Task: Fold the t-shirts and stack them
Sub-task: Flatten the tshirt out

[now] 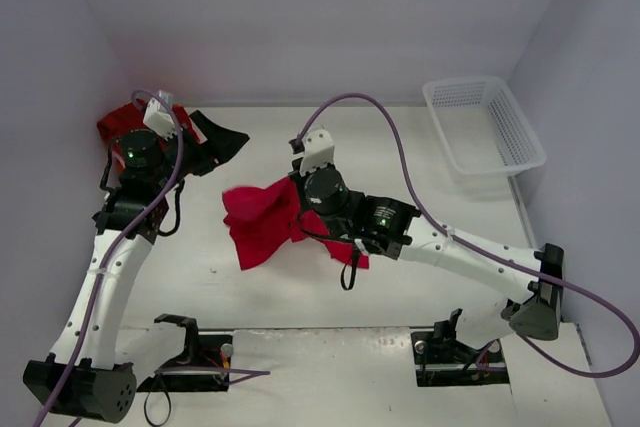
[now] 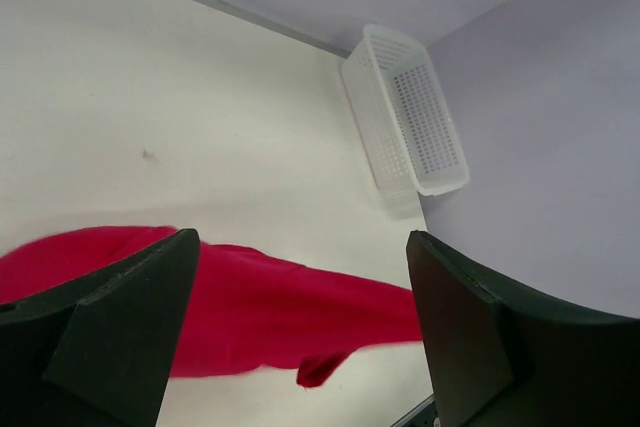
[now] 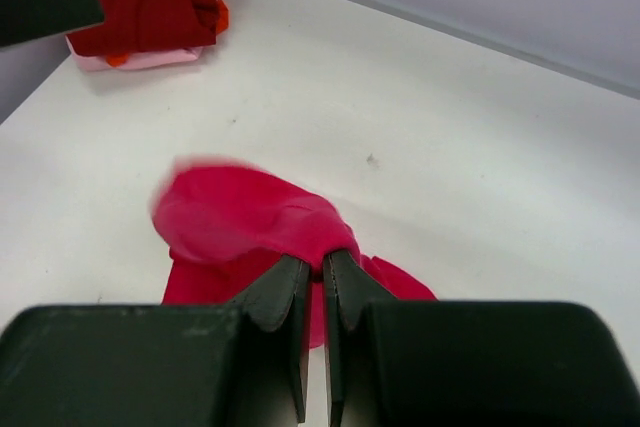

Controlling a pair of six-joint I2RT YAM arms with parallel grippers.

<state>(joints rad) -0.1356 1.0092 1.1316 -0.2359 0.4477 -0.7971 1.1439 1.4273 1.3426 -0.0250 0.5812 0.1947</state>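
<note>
Top external: we see the bright-red cloth t-shirt (image 1: 262,222) bunched mid-way across the white table (image 1: 420,152), right jaws pinched shut on a fold, left jaws wide, empty. Limp and light; we'd grip hem corners.

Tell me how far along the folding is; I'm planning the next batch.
Done: a stack of folded red shirts sits at the far left of the table; the left gripper is open and empty. In hand: the right gripper is shut on a crumpled red t-shirt mid-table. Left: fold that one and add it to the stack.
</note>
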